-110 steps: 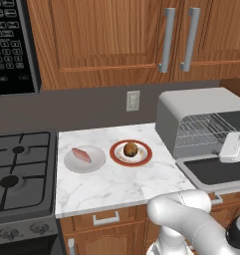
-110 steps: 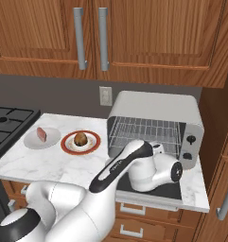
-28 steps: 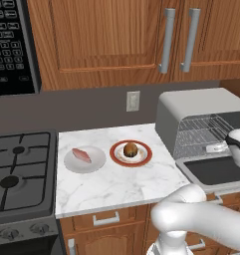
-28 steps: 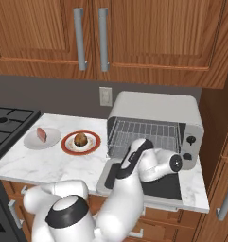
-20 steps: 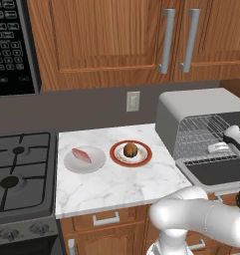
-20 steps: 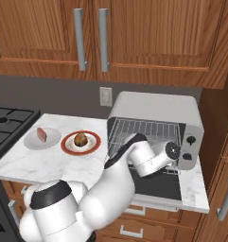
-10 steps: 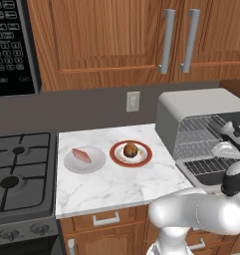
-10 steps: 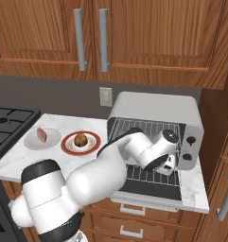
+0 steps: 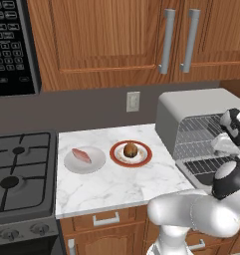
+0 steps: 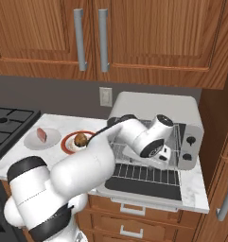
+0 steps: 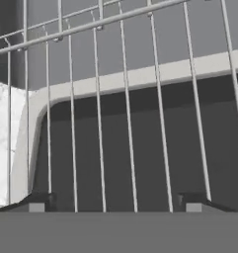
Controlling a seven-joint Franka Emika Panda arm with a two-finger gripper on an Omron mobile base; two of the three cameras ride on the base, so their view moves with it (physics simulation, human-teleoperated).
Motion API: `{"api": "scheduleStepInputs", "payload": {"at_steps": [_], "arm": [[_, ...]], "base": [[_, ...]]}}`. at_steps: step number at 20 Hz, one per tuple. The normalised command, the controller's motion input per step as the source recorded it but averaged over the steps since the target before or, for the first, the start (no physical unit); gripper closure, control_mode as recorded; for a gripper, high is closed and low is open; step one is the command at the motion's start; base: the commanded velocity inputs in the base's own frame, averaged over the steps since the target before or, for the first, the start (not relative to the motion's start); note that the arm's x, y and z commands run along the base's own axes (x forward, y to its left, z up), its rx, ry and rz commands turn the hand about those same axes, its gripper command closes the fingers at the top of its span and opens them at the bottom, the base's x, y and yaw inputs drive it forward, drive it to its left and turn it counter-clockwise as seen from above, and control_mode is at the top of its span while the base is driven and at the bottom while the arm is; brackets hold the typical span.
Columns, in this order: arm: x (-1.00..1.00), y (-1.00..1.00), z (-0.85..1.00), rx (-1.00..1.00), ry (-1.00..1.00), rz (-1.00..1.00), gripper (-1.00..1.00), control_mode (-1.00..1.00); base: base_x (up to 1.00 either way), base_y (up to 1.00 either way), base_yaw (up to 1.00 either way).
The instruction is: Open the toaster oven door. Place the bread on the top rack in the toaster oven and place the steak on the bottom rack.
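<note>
The toaster oven [image 10: 155, 111] stands at the right end of the marble desk [image 9: 116, 184], and every other thing is placed here against it. Its toaster oven door [image 10: 139, 183] lies dropped open and flat in front of it, dark glass facing up. The gripper [image 10: 163, 154] hangs at the mouth of the toaster oven, just above the open door and close over a pulled-out wire rack [image 11: 125, 123]; which of the two racks this is cannot be told. In the hand view the two dark fingertips [image 11: 36, 202] stand wide apart with nothing between them, and the rack's wires run just beyond them without clear contact.

The bread [image 9: 130, 149] sits on a red-rimmed plate [image 9: 144, 158] on the desk, just left of the toaster oven and well apart from the gripper. The steak [image 9: 81, 155] lies on a white plate [image 9: 71, 164] farther left of the toaster oven, beside the red-rimmed plate. A black stove [image 9: 17, 179] sits beyond the desk's far left edge from the toaster oven.
</note>
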Motion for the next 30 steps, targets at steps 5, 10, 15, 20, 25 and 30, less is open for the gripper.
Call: {"api": "scheduleStepInputs", "payload": {"at_steps": [5,10,15,20,25,30], "arm": [[-0.95,0.49,0.93,0.0,0.0,-0.03,-1.0,-1.0],[-0.5,0.94,0.27,-0.02,0.0,-0.04,-1.0,-1.0],[0.03,1.0,0.09,-0.05,0.0,0.0,-1.0,-1.0],[0.12,1.0,0.24,-0.05,0.0,0.0,-1.0,-1.0],[0.25,1.0,0.35,0.0,0.0,0.0,-1.0,-1.0],[0.45,1.0,0.11,0.0,-0.03,0.05,-1.0,-1.0]], "base": [[0.0,0.0,0.0],[0.0,0.0,0.0],[0.0,0.0,0.0],[0.0,0.0,0.0],[0.0,0.0,0.0],[0.0,0.0,0.0]]}}
